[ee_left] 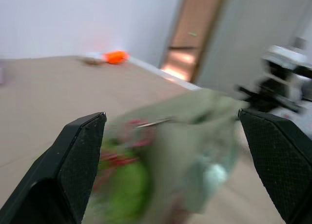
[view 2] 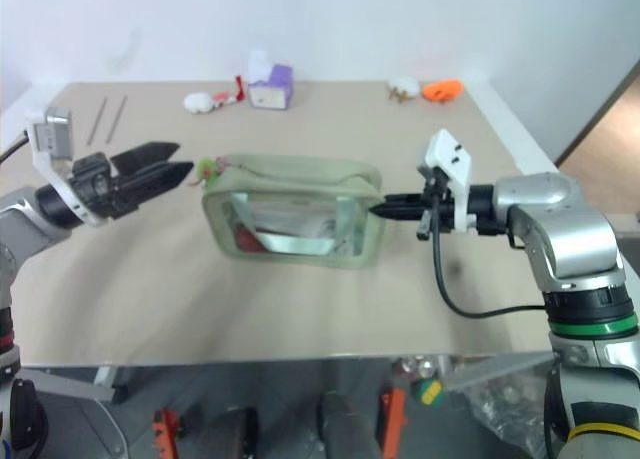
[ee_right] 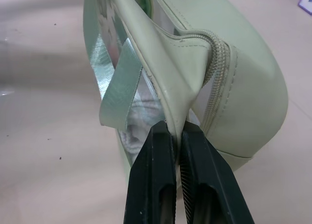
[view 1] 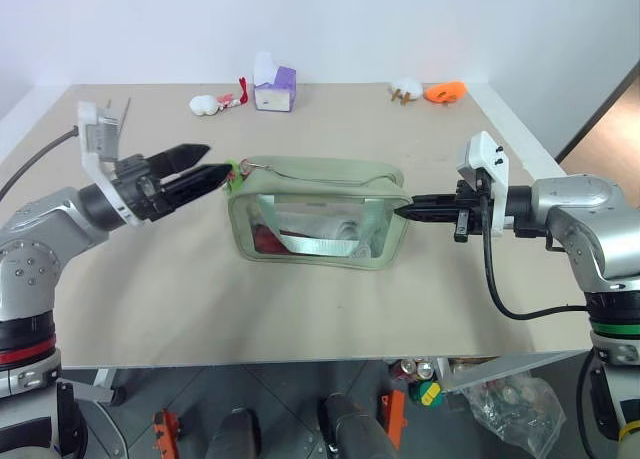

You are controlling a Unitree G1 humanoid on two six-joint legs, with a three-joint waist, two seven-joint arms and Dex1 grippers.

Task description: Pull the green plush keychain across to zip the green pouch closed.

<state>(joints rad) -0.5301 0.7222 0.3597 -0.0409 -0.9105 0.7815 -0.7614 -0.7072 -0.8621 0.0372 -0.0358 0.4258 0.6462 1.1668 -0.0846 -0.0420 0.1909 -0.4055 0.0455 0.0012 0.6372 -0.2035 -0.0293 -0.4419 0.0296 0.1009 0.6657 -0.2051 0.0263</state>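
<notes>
Green pouch point(view 1: 318, 211) pinched at its right end by the right end effector point(ee_right: 176, 131); left end effector point(view 1: 205, 171), spread wide, must next clamp the green plush keychain point(view 1: 232, 176).

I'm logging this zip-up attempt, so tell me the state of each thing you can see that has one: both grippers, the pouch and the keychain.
left gripper: open, fingers spread, just short of the keychain.
right gripper: shut on the green pouch, pinching its end edge.
green pouch: upright on the table, top zipper open.
green plush keychain: at the pouch's end nearest the left gripper, not gripped.
</notes>
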